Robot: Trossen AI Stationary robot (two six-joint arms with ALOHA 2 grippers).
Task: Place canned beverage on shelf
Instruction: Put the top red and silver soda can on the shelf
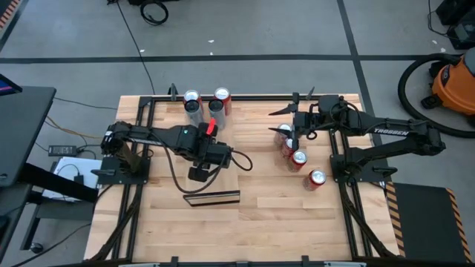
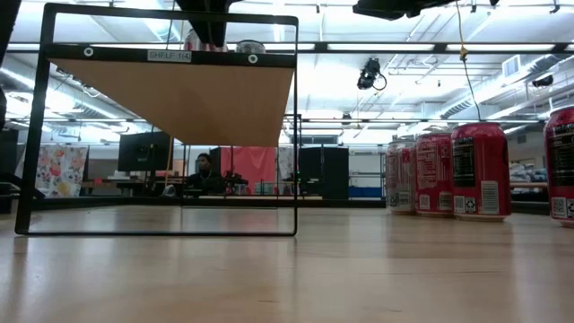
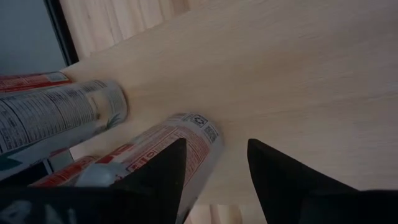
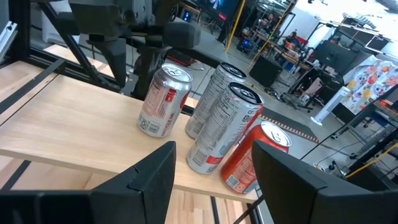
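The shelf [image 2: 179, 99] is a pale wood slab carried high in a black frame [image 2: 296, 135]. Several cans stand upright on it by their bases: a red-and-white can [image 4: 163, 101], two silver ones [image 4: 214, 98] [image 4: 225, 129] and a red one [image 4: 254, 157]. My left gripper [image 3: 214, 142] [image 1: 210, 127] points steeply down over the shelf [image 3: 280, 74], open, with only bare wood between its fingers. A red-and-white can [image 3: 186, 140] stands just beside one finger. My right gripper [image 4: 212, 149] [image 1: 276, 121] waits level at the shelf's right end, open. My left gripper has one finger [image 3: 163, 168] close beside the side of the red-and-white can [image 3: 200, 132], which stands on the shelf outside the gap. The finger hides the place where they meet, so I cannot tell whether they touch.
Several red cans [image 1: 299, 157] [image 2: 480, 170] stand on the table at the right, below my right arm. The shelf's open black end frame stands upright on the table near the middle. The frame's black posts [image 4: 22, 37] stand around the shelf.
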